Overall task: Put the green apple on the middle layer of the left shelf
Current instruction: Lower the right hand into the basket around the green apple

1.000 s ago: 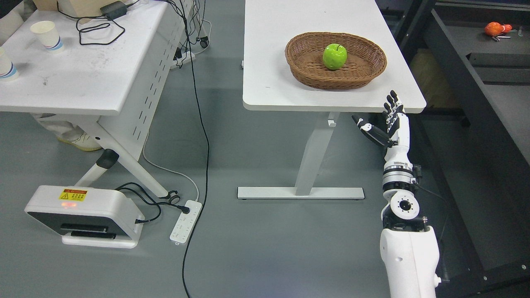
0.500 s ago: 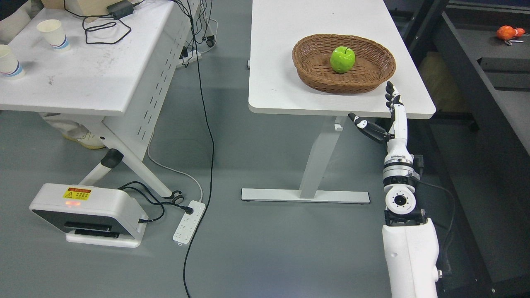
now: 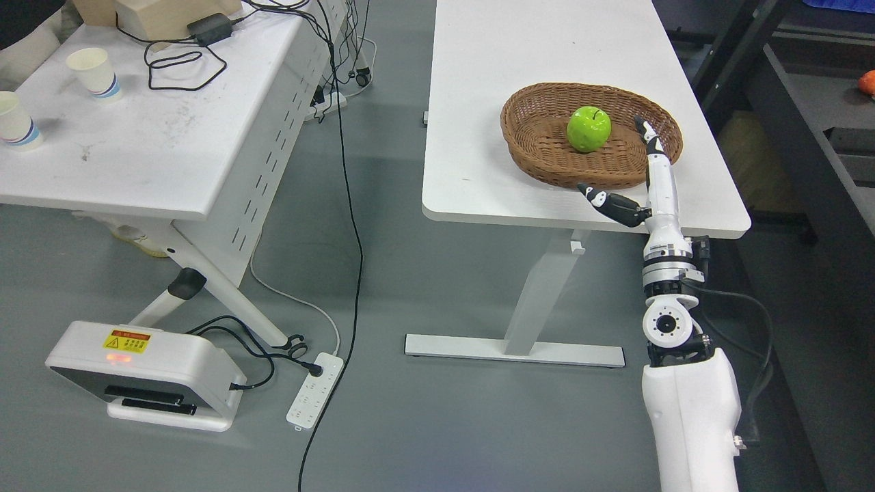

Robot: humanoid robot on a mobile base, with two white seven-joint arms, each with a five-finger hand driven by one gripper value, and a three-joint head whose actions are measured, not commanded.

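Over the basket (image 3: 533, 147) rim, open right robot hand (image 3: 646, 171), green apple (image 3: 588, 128) just beside, 2 paper cups (image 3: 96, 73) well apart

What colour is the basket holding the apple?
Brown: the woven wicker basket is brown all over, seen in the head view, with a glossy green apple inside.

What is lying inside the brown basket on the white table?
One green apple sits inside the basket, near its middle. The right hand reaches over the near right rim with open fingers, not touching the apple, and covers a narrow strip of the basket's floor.
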